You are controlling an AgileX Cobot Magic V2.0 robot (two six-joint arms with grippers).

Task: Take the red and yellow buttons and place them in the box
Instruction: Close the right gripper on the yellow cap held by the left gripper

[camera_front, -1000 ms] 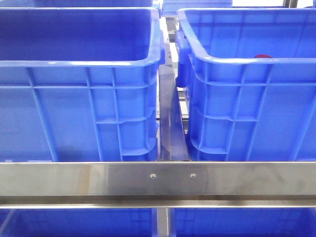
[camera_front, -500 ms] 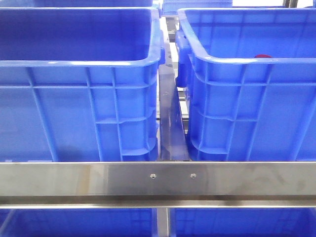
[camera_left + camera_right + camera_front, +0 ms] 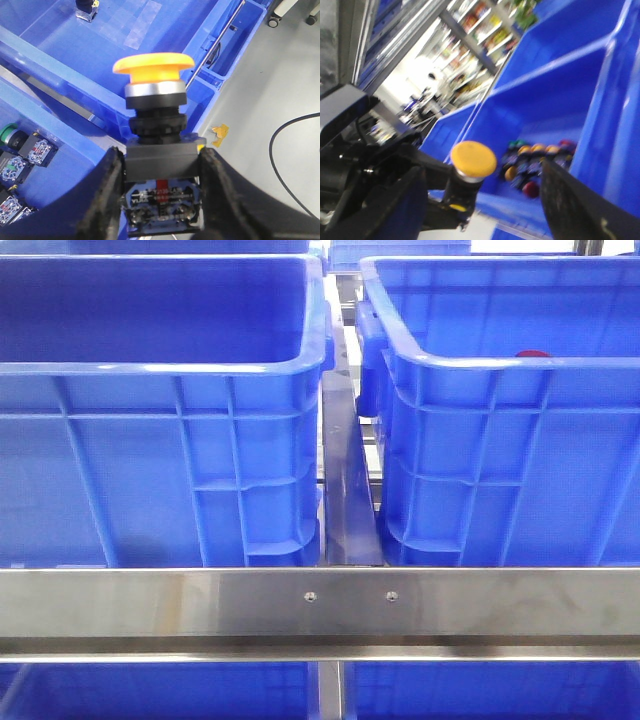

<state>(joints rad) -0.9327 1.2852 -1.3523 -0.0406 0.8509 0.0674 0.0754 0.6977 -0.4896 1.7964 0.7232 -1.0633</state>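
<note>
Writing: only a small white strip of print on the lower block of the yellow button (image 3: 154, 80), below a red mark; too small to read. No brand legible anywhere else. Shelves w/ coloured packs in the blurred background of the right wrist view, nothing readable.

Left gripper (image 3: 160, 172): jaws part-closed, clamped on the black square body of the yellow button, one dark finger (image 3: 107, 195) on each side of it. Button upright between them, mushroom cap on top, silver ring under the cap, black threaded collar below that, contact block at the base. In the left wrist view it's held above blue crates and a grey floor; below it, a crate floor (image 3: 140, 25) w/ one small dark part in it. A nearer bin (image 3: 50, 145) holds more switches, incl. one w/ a green cap (image 3: 9, 134).

Right gripper: only its fingers (image 3: 570, 200) show, at the edges of the right wrist view, set wide apart, nothing between them. That view also catches the left arm's gripper holding the yellow button (image 3: 473, 159), w/ a pile of buttons (image 3: 535, 162) (yellow, red, green caps) in a blue bin beyond.

Front view: no arms seen. Two big blue crates side by side behind a steel rail (image 3: 320, 605). Left crate (image 3: 150, 470) has smooth dark inner walls. The box (image 3: 500, 460) on the right is lighter, ribbed; a red button (image 3: 532, 354) just peeks over its near rim.
</note>
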